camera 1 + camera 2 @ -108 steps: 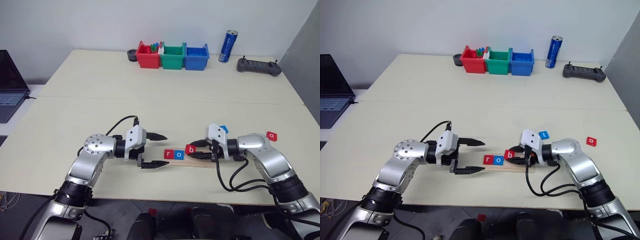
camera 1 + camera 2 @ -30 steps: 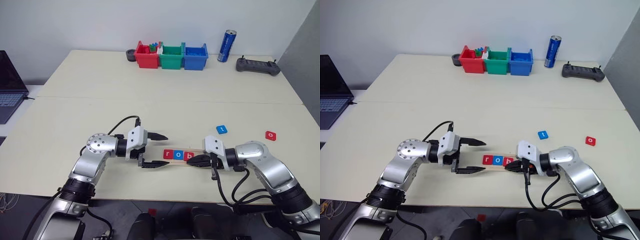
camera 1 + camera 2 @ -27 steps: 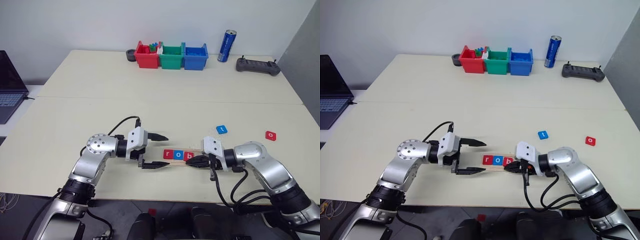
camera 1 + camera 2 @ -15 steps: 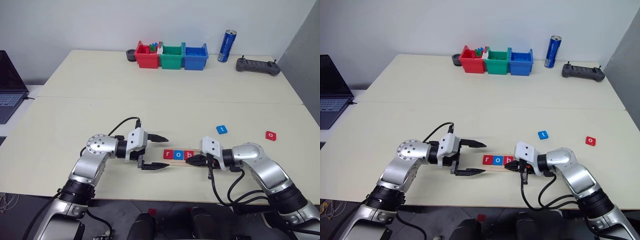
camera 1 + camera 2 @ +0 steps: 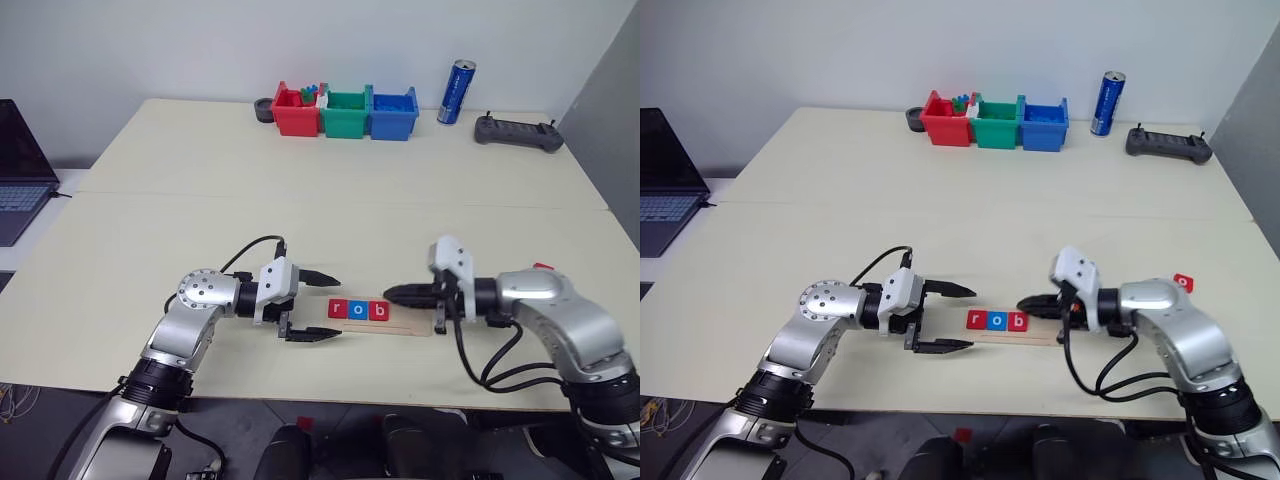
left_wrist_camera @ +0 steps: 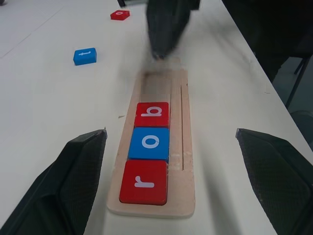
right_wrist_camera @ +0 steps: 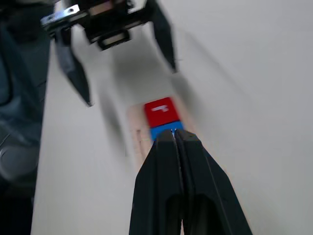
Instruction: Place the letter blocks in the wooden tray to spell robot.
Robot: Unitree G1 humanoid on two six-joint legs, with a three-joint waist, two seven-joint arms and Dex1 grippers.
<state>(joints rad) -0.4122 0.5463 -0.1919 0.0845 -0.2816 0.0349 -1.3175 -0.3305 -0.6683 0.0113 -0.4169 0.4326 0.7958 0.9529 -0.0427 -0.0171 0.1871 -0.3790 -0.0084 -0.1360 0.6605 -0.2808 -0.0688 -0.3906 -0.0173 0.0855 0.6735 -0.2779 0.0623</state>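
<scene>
Now the wooden tray [image 5: 380,319] lies on the table [image 5: 300,200], between the two grippers. Three letter blocks sit side by side in the tray: a red r [image 5: 337,309], a blue o [image 5: 357,310] and a red b [image 5: 377,311]. The rest of the tray past the b is bare wood. The blue t block [image 6: 85,56] and another red block [image 6: 120,14] lie on the table, well apart from the tray. The left gripper [image 5: 313,305] sits just beside the tray's r end with its fingers spread wide, holding nothing. The right gripper [image 5: 392,293] hangs above the tray's other end, its fingers pressed together and holding nothing.
</scene>
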